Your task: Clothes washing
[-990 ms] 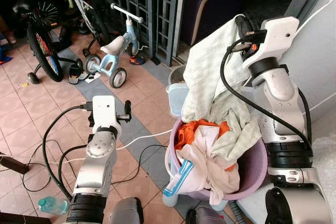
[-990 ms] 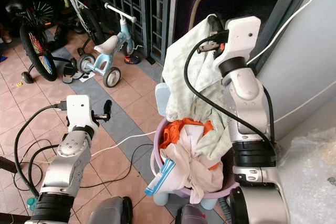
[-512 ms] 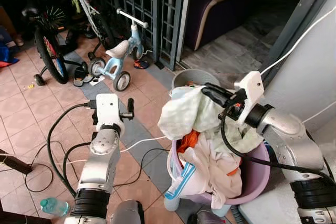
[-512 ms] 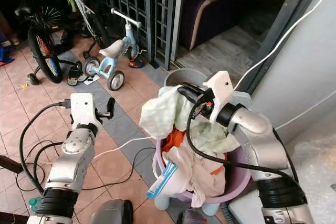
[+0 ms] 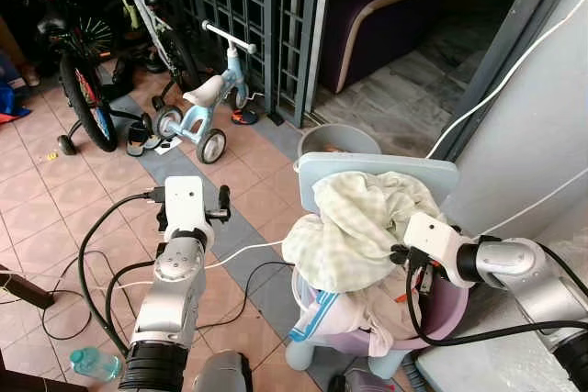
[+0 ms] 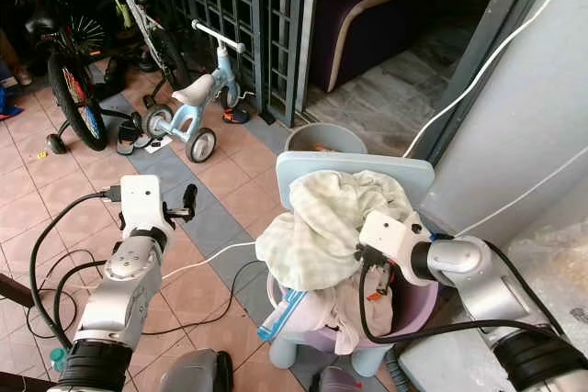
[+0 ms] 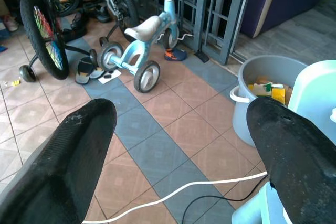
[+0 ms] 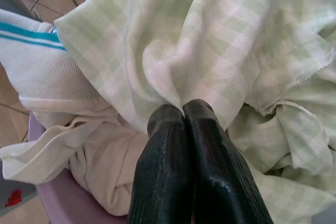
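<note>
Right tool (image 8: 182, 116): fingers pressed together, pinching a fold of checked cloth (image 5: 354, 227).
Left tool (image 7: 173, 145): fingers wide apart, nothing held, over tiled floor.
Cloth: heaped atop purple laundry basket (image 5: 441, 311), spilling past its near rim.
Handling: probably light, limp, drapes; best pinched at a bunched fold.
Writing: none legible.

Two bicycles (image 5: 87, 89) (parked), one balance bike (image 5: 204, 103), one bucket (image 5: 338, 140).

Soft woven checked cloth (image 8: 210, 40) fills a smooth plastic basin (image 5: 448, 305).
</note>
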